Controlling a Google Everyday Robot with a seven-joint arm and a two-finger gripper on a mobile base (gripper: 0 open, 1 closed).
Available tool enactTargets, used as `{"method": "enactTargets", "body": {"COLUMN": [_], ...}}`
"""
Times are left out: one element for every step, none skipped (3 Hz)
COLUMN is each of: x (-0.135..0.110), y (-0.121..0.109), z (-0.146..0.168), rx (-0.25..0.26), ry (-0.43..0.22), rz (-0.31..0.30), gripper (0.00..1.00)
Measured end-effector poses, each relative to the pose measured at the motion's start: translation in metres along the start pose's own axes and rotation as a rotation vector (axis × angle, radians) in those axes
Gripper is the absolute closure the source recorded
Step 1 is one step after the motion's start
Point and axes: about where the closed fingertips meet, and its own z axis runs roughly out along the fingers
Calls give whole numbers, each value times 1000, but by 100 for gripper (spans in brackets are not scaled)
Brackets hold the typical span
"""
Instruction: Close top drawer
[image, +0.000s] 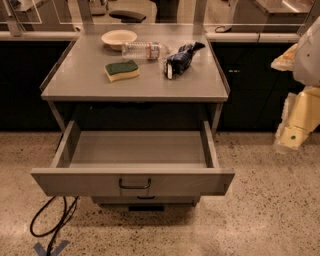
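The top drawer (75, 182) stands pulled right out beneath the grey surface (85, 86), its tall front panel and small dark handle (134, 184) facing the room. The claw (291, 131) hangs at the far right, well apart from the drawer. It is wide open. Up top sit a bowl (119, 37), a bottle (145, 50) lying on its side and a sponge (122, 70).

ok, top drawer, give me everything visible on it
The top drawer is grey metal, pulled far out beneath the table, level, its shallow tray empty. Plain front panel, small dark wire handle at centre. Nothing touches it; the gripper hangs off to its right, apart.
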Motion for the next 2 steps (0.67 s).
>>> {"method": "enactTargets", "body": {"x": [0, 2], "y": [0, -7], "z": [0, 5], "rx": [0, -13], "ry": [0, -96], "rz": [0, -29], "gripper": [0, 0]}}
